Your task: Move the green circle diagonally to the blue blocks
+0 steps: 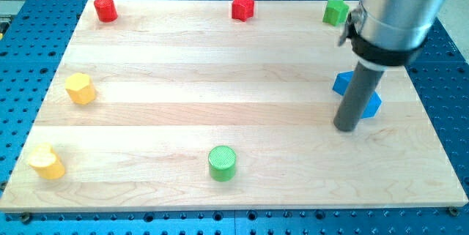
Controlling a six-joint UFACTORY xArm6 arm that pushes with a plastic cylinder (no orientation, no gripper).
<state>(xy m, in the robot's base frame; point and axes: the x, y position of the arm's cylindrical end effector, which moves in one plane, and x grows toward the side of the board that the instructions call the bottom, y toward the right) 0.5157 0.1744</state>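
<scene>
- Nearest you, low in the frame just left of centre, sits the green circle [222,162] — untouched, well apart from the rod.
- Lower left holds a yellow block [46,162], shape unclear; a yellow hexagon [80,88] lies above it at the left edge.
- At right of centre, my tip [346,127] rests on the wooden board [183,74], beside the blue blocks [366,103] — a bare rod, holding nothing.
- Along the top edge you see a red cylinder [105,8], a red star-like block [242,6] and a green block [336,11].
- Your risk: swinging back carelessly could knock the blue blocks, and an off-centre push would send the circle skidding sideways.
</scene>
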